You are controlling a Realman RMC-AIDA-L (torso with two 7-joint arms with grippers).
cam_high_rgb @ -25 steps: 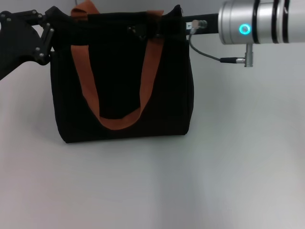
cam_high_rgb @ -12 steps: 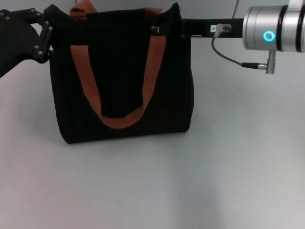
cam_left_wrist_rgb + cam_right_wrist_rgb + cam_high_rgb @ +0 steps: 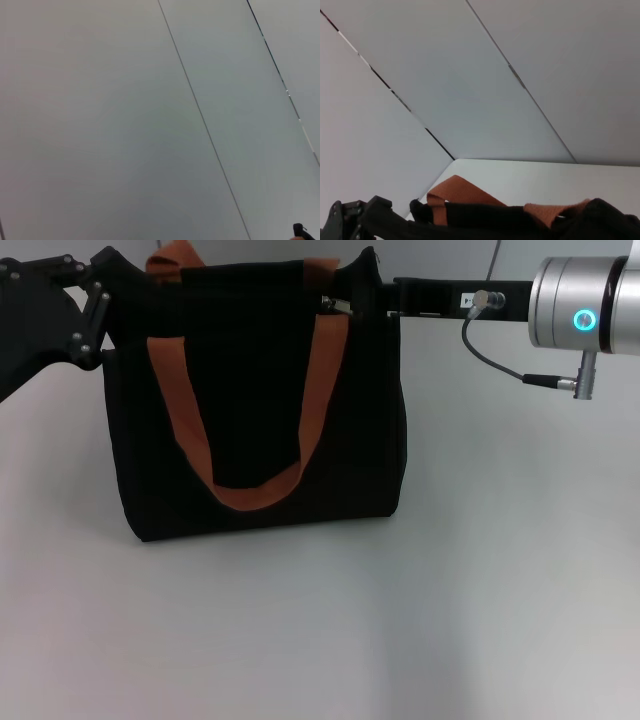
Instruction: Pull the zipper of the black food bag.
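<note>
The black food bag (image 3: 250, 390) stands upright on the table, with its orange-brown strap handles (image 3: 190, 430) hanging down its front. The small silver zipper (image 3: 336, 305) sits on the top edge, near the bag's right end. My right gripper (image 3: 356, 300) reaches in level from the right and is shut on the zipper; its black fingers blend into the bag. My left gripper (image 3: 100, 285) is shut on the bag's top left corner. The right wrist view shows the bag's top (image 3: 485, 222) and straps (image 3: 455, 192). The left wrist view shows only wall.
The bag rests on a plain grey table (image 3: 420, 620) with open surface in front and to the right. A grey cable (image 3: 500, 360) loops under my right wrist. Grey wall panels (image 3: 470, 100) stand behind the bag.
My right arm has moved to the right along the bag's top edge, and the silver zipper has travelled right with it. The left gripper and the bag have stayed in place.
</note>
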